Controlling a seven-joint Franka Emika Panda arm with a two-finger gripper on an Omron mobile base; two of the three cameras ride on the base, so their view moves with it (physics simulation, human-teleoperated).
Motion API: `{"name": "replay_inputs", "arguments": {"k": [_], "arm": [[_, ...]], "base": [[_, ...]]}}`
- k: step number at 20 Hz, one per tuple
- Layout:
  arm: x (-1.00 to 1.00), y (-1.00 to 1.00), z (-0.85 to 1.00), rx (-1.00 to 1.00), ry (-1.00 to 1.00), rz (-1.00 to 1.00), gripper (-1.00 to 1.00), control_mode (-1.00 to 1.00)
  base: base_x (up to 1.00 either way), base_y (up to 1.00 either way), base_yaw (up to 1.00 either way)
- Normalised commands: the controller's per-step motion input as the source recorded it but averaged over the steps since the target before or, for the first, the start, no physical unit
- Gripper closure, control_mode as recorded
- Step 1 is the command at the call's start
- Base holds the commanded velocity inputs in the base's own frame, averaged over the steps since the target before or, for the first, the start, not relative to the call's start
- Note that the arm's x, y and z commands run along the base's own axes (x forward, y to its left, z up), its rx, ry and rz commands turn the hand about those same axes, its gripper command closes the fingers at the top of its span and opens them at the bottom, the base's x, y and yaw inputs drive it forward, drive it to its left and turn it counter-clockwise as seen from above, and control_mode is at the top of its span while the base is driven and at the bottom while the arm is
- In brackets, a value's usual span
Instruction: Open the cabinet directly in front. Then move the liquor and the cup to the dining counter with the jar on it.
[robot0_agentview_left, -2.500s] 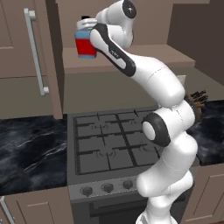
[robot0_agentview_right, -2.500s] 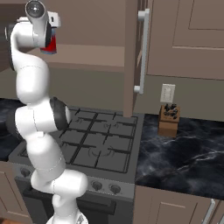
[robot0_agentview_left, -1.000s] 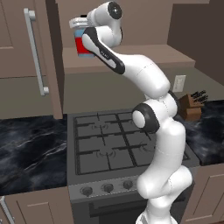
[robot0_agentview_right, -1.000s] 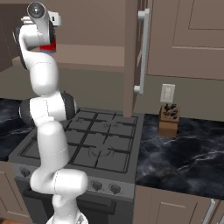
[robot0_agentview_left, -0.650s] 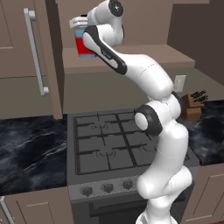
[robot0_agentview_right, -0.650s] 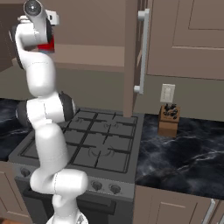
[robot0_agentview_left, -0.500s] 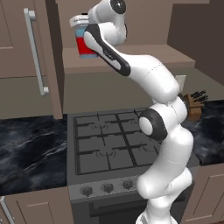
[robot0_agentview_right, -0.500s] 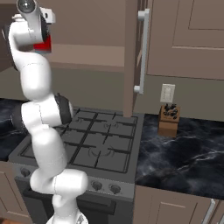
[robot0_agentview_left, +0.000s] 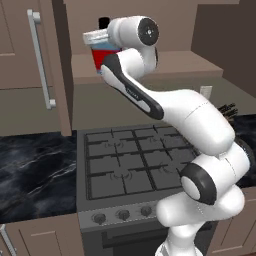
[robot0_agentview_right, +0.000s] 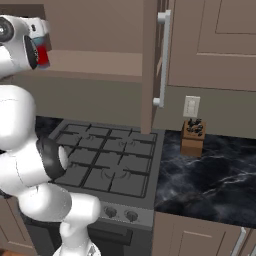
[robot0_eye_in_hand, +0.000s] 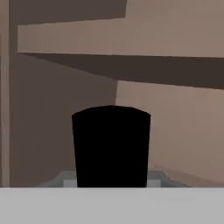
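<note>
The cabinet (robot0_agentview_left: 35, 65) already stood open, its doors swung out at the upper left of the left base view and the upper middle of the right one, so the step in hand looked to be fetching the liquor (robot0_agentview_left: 101, 52) off the shelf. The bottle sat at the upper middle of the left base view, held in the gripper off the shelf, its black cap rising close before the hand camera (robot0_eye_in_hand: 111, 146). The arm rose from the lower right, bent back over the stove (robot0_agentview_left: 130, 170) and reached up with the wrist at bottle height, the hand pressed against the bottle. The fingers had closed on it, but how far apart they stood, I could not tell. The next move probably called for carrying the bottle away from the cabinet towards the dining counter without tipping it.
</note>
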Motion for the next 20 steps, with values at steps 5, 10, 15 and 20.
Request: {"name": "replay_inputs", "arguments": {"k": [5, 10, 15, 20], "arm": [[-1.0, -0.16, 0.11, 0.1, -0.51, -0.01, 1.0, -1.0], [-1.0, -0.15, 0.86, 0.14, -0.18, 0.0, 1.0, -1.0], [-0.93, -0.09, 1.0, 0.15, 0.19, 0.0, 1.0, -1.0], [-0.95, -0.32, 0.08, 0.01, 0.49, 0.0, 1.0, -1.0]], "base": [[0.0, 0.0, 0.0], [0.0, 0.0, 0.0], [0.0, 0.0, 0.0], [0.0, 0.0, 0.0]]}}
